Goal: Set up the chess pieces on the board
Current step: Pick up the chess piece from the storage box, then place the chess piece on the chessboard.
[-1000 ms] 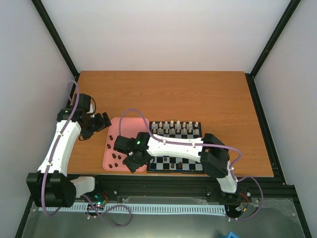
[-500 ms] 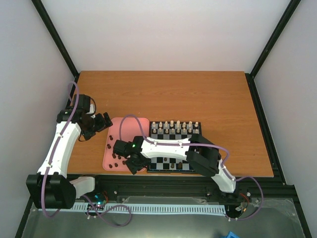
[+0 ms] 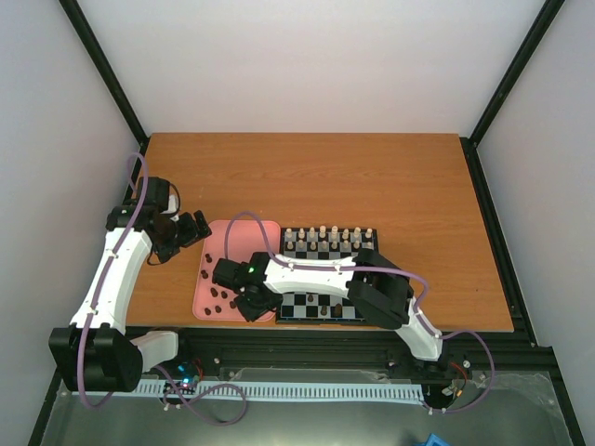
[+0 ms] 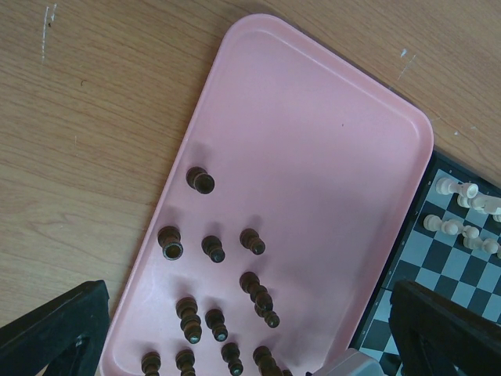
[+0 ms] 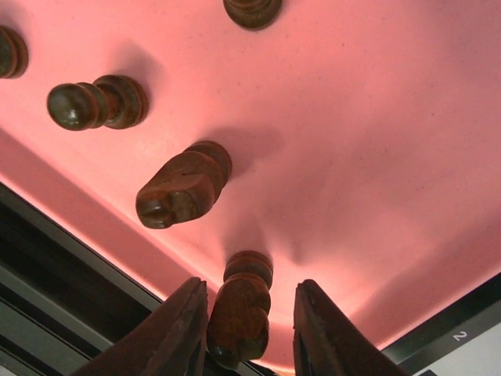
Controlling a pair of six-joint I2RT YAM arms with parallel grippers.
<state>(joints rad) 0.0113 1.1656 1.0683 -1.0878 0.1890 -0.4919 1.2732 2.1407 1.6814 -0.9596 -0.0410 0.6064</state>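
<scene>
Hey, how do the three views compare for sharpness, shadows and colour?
Right wrist: the pink tray glows over-saturated red, soft shadows beside the chess pieces. Left wrist: sharp, evenly lit, short shadows. Top external: pieces tiny and soft, walls washed out.

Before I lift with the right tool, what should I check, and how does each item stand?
1. Piece centred in the right tool: ok, a dark piece sits between its fingers.
2. Grip closed on it: not ok, a gap shows on one side of the piece.
3. Neighbouring piece clear of the fingers: ok, apart.
4. Left tool out of the way: ok, open, beside the pink tray's far left corner.
5. Free square on the board: cannot tell, the right arm covers part of the near rows.
</scene>
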